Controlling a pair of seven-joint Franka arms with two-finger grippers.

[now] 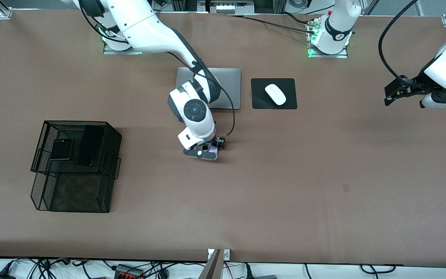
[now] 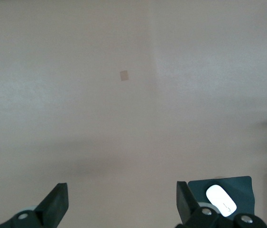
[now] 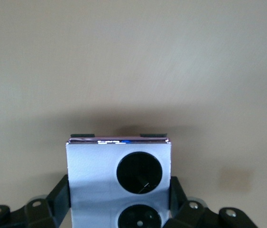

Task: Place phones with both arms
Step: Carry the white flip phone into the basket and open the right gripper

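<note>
One lilac-white phone (image 3: 119,180) clamped between right gripper (image 3: 119,202) fingers – left gripper (image 2: 121,204) spread wide, waiting.

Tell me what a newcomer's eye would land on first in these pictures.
First, the right gripper, low at the table's middle and shut on the lilac-white phone, whose two round black lenses face the wrist camera. Next, the black mesh tray toward the right arm's end, holding the long black phone and the folded black phone. The left gripper waits open in the air at its own end.
</note>
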